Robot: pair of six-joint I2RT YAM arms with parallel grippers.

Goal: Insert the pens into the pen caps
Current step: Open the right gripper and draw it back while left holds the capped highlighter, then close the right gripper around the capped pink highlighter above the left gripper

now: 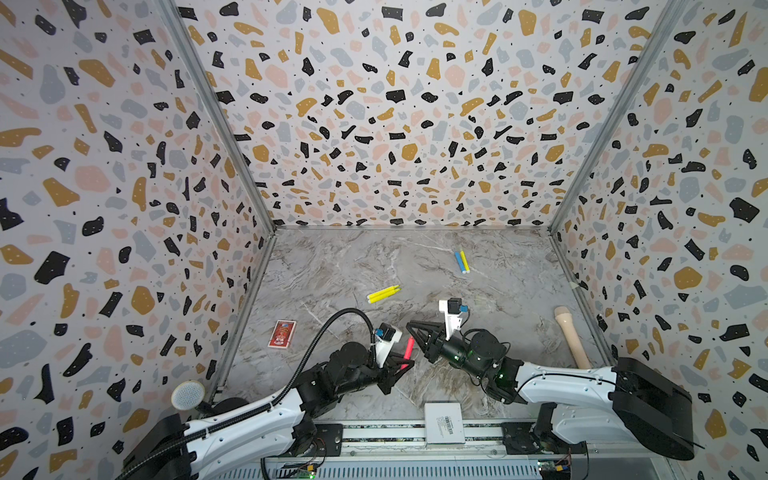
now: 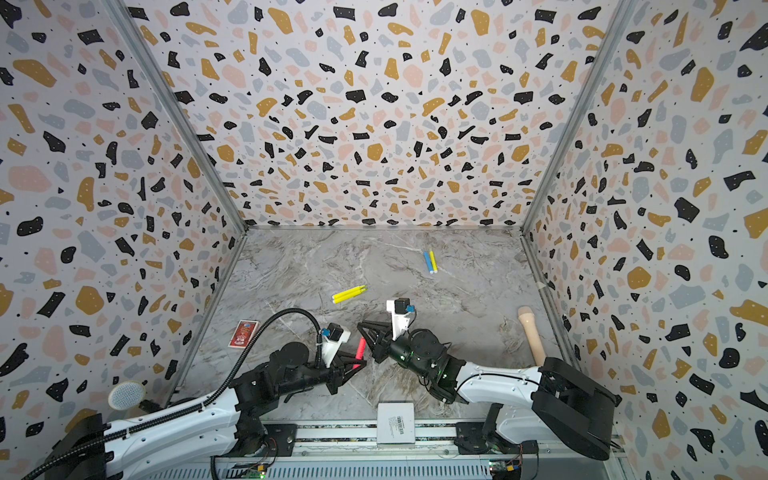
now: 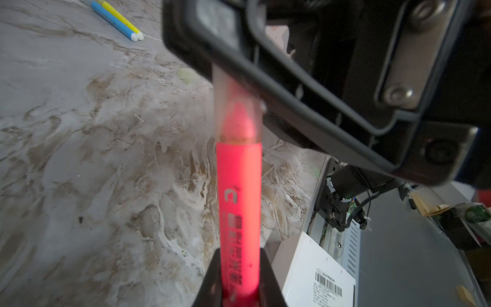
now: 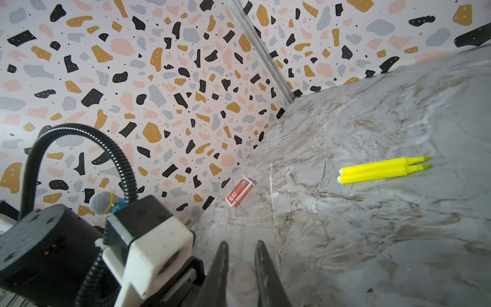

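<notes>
Top view, L to R. 1 red card box [image 1: 281,333] lies flat nr the left wall, not part of the job. Left gripper [image 1: 405,365] is clamped on the lower barrel of the pink-red pen [image 1: 409,348]. The pen is held off the table [image 1: 332,266], tip end toward the other arm, prob. so both parts meet in mid-air on one axis. Left wrist view: the tip sits inside a clear cap [image 3: 236,106], cap mouth at the barrel shoulder. Looks seated or v. close; can't confirm it's fully home. Mid-table: 2 yellow pens [image 1: 383,294] side by side, touching, tips bare (right wrist view). Right gripper [image 4: 241,247] is closed on that cap, a pale blur between its fingers. Further back-right: 1 blue pen [image 1: 459,262] + 1 yellow pen [image 1: 465,262], touching, parallel; capped or not, can't tell. Far right: 1 beige handle [image 1: 572,336]. Count: 5 pens (3 yellow, 1 pink-red, 1 blue); 1 cap seen, no loose caps visible.
</notes>
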